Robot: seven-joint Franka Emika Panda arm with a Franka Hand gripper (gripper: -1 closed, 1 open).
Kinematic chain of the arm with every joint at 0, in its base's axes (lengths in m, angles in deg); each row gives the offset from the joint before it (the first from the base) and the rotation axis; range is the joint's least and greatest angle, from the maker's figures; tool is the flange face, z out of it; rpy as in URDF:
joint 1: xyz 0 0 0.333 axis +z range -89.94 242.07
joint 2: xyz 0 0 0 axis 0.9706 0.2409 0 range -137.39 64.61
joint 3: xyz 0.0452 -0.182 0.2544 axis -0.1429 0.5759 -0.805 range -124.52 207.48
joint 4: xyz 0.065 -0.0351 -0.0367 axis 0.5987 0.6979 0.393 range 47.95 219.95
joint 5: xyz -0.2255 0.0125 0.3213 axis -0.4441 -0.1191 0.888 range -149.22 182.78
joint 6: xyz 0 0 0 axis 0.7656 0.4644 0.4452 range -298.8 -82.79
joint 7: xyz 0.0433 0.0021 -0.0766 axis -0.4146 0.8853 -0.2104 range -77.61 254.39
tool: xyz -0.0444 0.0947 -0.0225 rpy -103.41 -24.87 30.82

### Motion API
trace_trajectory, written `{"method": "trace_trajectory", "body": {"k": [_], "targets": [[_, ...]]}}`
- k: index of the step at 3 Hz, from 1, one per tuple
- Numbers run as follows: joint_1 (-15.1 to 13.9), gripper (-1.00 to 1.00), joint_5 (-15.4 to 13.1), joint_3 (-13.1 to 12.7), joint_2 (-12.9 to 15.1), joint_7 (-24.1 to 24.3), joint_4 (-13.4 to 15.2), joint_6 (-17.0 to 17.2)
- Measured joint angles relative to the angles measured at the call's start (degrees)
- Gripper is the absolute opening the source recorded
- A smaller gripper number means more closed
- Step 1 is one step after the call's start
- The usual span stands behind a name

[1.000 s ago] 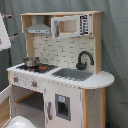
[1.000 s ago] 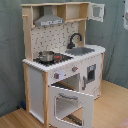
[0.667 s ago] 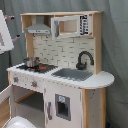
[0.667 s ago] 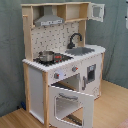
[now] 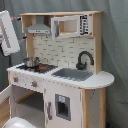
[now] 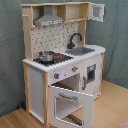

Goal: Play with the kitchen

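Jaws: wide open; a white slab of the arm [image 5: 9,34] shows at the first exterior view's left edge, with the dark fingertips beside it, and no fingers show in the second exterior view.
Held or touched: nothing that I can see; the white part hangs apart from the woodwork, just off the hood side.
Key relation: the kitchen [image 5: 60,75] lies at about 3 o'clock from that white part in the first exterior view, its long axis upright.
Nearest parts: the grey hood [image 5: 39,29] at 3 o'clock, the pot [image 5: 31,62] on the stove at 5 o'clock.
Further off: the sink [image 5: 74,74] and black faucet [image 5: 83,59], beyond the stove.
Oven door: hanging open at the front in the second exterior view [image 6: 70,102].
Judgement: any reach would go rightward and slightly down.
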Motion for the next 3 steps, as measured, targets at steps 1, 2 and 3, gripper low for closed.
{"method": "trace_trajectory", "body": {"k": [1,2,3], "targets": [[2.1,1.0,-3.9,4.4,0.2,0.8,1.5,-0.2],[2.4,1.0,-5.8,8.9,1.1,2.2,4.0,-2.9],[2.3,1.0,-7.6,12.6,2.0,3.9,6.3,-6.2]]}}
